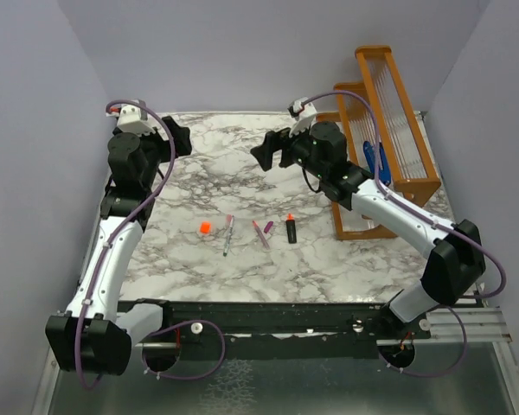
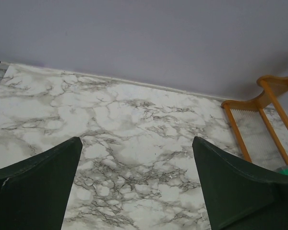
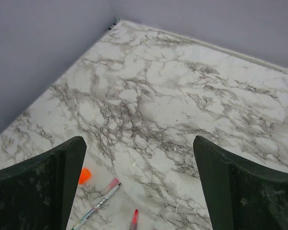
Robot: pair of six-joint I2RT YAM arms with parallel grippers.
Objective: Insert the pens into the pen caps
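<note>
On the marble table lie, left to right, an orange pen cap (image 1: 205,228), a slim whitish-grey pen with a pink end (image 1: 228,233), a slim pink pen (image 1: 260,233), a magenta cap (image 1: 269,226) and a stubby black marker with an orange tip (image 1: 291,228). My left gripper (image 1: 183,137) hovers open at the far left, well behind them; its view shows only bare marble between the fingers (image 2: 38,182). My right gripper (image 1: 268,151) hangs open behind the pens. Its view catches the orange cap (image 3: 84,175), the grey pen (image 3: 97,207) and the pink pen's tip (image 3: 134,219) at the bottom.
An orange wooden rack (image 1: 389,130) stands at the far right, with a blue object (image 1: 369,156) inside it. The rack's end shows in the left wrist view (image 2: 269,110). Purple walls close off the table's back and sides.
</note>
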